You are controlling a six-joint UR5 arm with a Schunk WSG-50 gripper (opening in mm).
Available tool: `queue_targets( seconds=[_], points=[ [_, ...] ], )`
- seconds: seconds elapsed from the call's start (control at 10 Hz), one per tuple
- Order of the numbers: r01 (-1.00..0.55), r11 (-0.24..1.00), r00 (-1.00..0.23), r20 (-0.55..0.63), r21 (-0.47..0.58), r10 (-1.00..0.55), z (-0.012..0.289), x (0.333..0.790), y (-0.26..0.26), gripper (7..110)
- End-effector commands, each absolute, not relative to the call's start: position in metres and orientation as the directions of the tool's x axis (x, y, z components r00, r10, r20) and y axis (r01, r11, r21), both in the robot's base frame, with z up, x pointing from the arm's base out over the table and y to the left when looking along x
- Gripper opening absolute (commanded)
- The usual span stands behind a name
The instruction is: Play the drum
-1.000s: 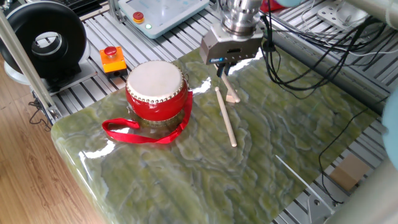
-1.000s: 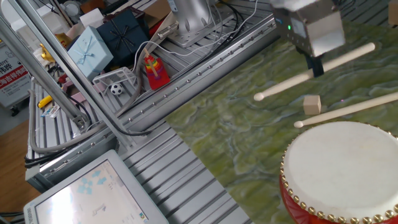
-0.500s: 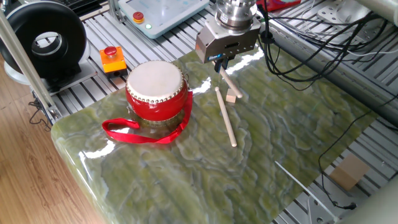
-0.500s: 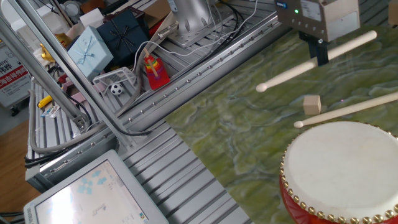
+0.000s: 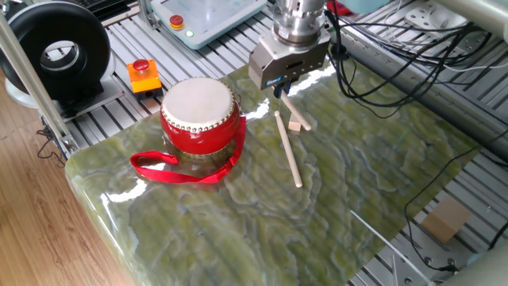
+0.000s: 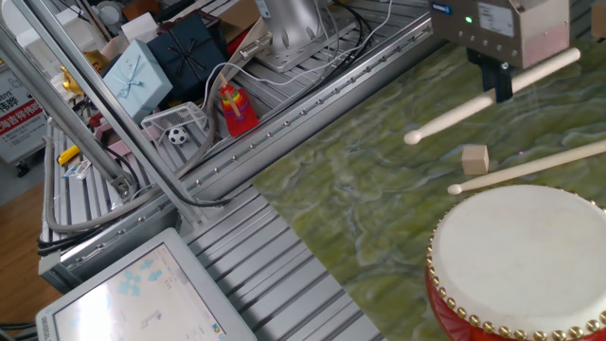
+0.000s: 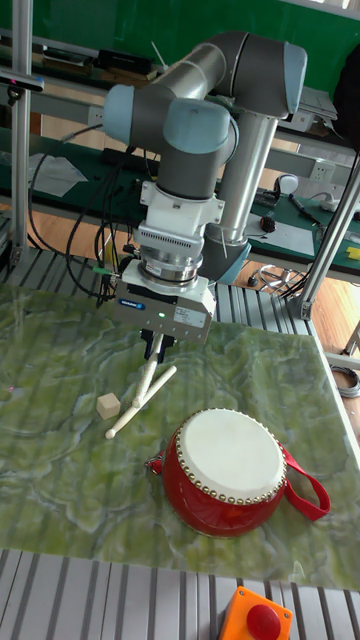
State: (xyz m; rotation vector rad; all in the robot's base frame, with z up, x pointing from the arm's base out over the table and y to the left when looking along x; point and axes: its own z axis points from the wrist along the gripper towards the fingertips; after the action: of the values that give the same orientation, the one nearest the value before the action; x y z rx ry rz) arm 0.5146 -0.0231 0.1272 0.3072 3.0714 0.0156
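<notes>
The small round red drum with a white skin head (image 5: 199, 115) is seen standing upright on the green marbled tabletop (image 5: 333, 191), near the two-finger gripper (image 5: 279, 87) and apart from it, on the side toward the table's front corner in the one fixed view; its red ribbon strap (image 5: 178, 169) is spread on the tabletop on the drum's side away from the gripper. The gripper's dark fingers (image 6: 501, 83) are clamped on a pale wooden drumstick (image 6: 473, 102), which is held tilted with its rounded tip lowest and clear of the surface in the other fixed view. Two drumsticks are counted: the held one, and a second pale wooden drumstick (image 5: 287, 149) lying flat between gripper and drum side, not touched by the fingers. One small pale wooden cube (image 7: 108, 405) is seen just beside the sticks. One drum is counted.
</notes>
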Motion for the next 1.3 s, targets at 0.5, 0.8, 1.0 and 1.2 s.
queue_targets(
  seconds=[0.5,0.8,1.0,1.2],
  points=[
    [-0.023,0.999,-0.997,-0.071,0.035,-0.020,0.129,0.546,-0.068,7],
    [0.011,0.998,-0.999,-0.053,0.057,0.014,0.129,0.542,-0.063,7],
    [0.014,0.999,-0.999,-0.039,0.034,0.016,0.128,0.538,-0.069,7],
    [-0.003,1.000,-0.999,-0.041,0.013,-0.002,0.131,0.544,-0.068,7]
  ],
)
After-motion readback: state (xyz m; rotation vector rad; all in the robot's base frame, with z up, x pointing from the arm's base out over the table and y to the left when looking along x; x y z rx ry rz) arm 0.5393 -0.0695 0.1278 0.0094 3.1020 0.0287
